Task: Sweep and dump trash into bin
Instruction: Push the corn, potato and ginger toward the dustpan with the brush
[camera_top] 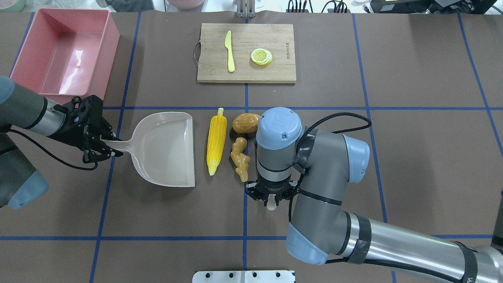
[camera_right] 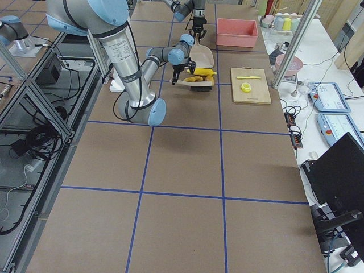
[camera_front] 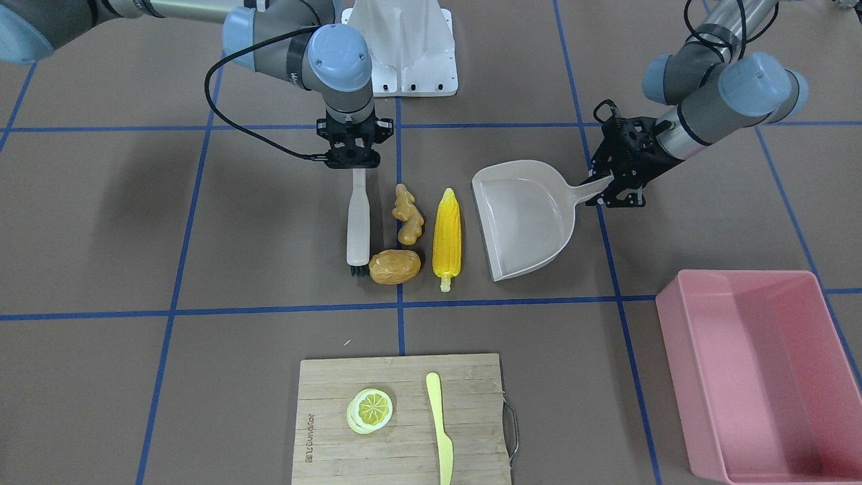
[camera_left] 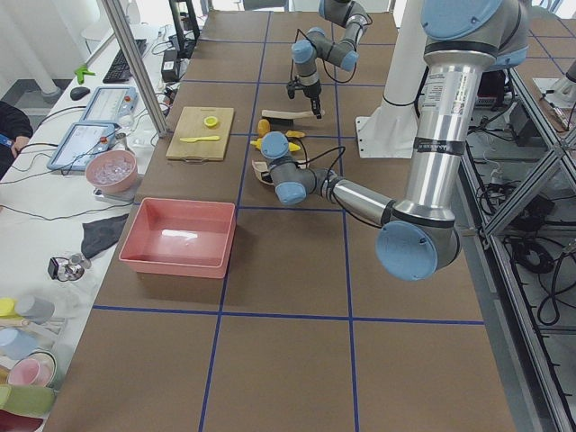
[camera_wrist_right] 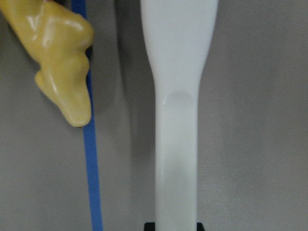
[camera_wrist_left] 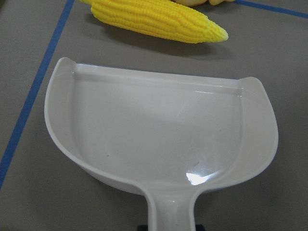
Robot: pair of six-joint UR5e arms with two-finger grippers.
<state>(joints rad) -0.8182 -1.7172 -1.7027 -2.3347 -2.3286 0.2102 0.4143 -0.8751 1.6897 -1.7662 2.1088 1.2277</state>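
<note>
Directions are per the overhead view, with 12 pointing away from the robot.

Right gripper (camera_front: 355, 162): fingers pinched on the 6 end of the white plastic long-handled brush (camera_front: 357, 222). The handle is low and runs 6–12, with the dark bristles at the 12 end. Held this way, one push toward 9 rakes with the whole length.

The trash is all on the table, on the 9 side of the brush:
- The knobby tan-orange toy ginger root (camera_front: 407, 214) is just beside the handle.
- The brown-orange oval toy potato (camera_front: 394, 267) is at the bristle end. It looks to be touching the bristles, though the front view can't confirm that.
- The yellow toy corn cob (camera_front: 447, 232) comes next toward 9, parallel to the brush.

The beige-grey plastic dustpan (camera_front: 525, 222) is tilted, its handle end held up off the table, with its open lip facing 3, just beside the corn cob. Nothing is in it yet. Left gripper (camera_front: 616, 185): fingers clamped on the pan handle at the 9 end, probably to brace it against the push.

Edges: the corn cob tip and the potato sit near the lip's 12 corner. The likely risk is one rolling past that corner.

The large pink rectangular plastic tub (camera_top: 63, 59) is at 11 from the pan and well apart, with bare table between them, so there is room to lift and tip.

The wooden cutting board (camera_top: 275, 39), with the lemon slice (camera_top: 261, 56) and pale yellow knife (camera_top: 230, 51), is at 12 of the trash and off the sweep line.
</note>
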